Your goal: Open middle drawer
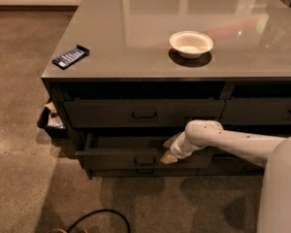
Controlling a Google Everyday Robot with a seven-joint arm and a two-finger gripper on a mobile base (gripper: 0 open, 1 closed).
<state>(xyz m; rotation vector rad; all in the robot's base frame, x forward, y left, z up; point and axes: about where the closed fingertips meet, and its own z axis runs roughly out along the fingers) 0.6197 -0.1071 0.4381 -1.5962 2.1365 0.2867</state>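
Looking down, we see the gripper at the partly open middle drawer front; it is partly open; whether its fingers are moving we cannot tell.

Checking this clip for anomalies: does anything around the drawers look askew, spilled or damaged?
Nothing damaged or spilled. The middle drawer juts out partly open with the gripper at its front; a black cable loops on the floor.

Surface: glossy grey-green rectangular surface, pale reflected streaks.
Bowl: small round cream-white bowl.
Packet: flat blue packet with white markings.
Drawer: wide dark grey middle drawer, blacker inside.
Gripper: tan-tipped gripper on a white arm, at the middle drawer's front edge.
Floor: mottled brown floor; black cable.
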